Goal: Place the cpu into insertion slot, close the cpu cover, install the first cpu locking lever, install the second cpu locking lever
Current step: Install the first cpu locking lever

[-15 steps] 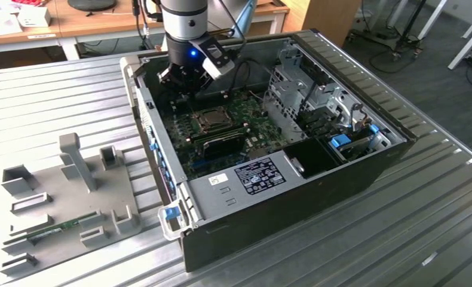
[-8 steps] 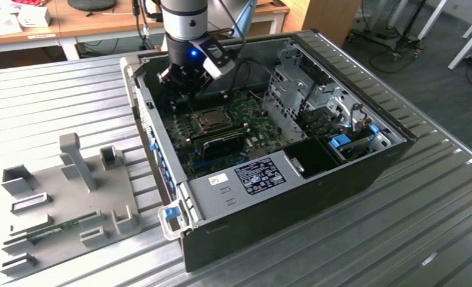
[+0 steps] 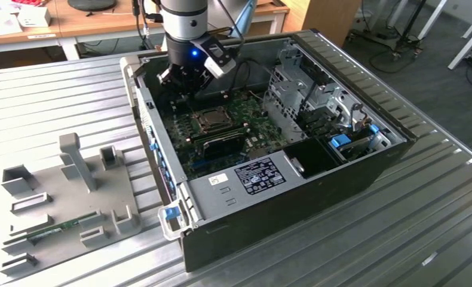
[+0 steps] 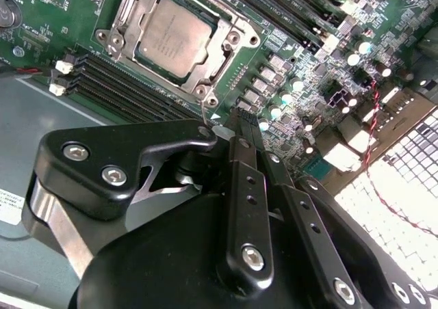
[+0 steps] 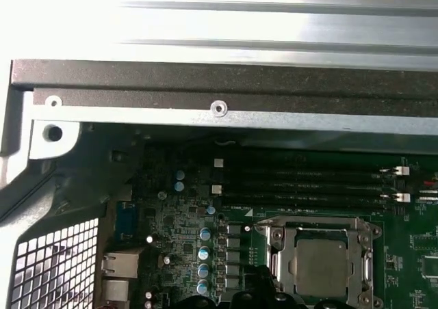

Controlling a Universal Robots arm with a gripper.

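Hovering at upper centre of the exterior view with hand closed, empty, just beside cpu seated in slot mid-frame, cover flat around it.

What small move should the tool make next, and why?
Probably ease the shut, empty tool down toward the nearest corner of the insertion slot, to begin locking: the cpu already sits inside and the cpu cover lies flat around it.
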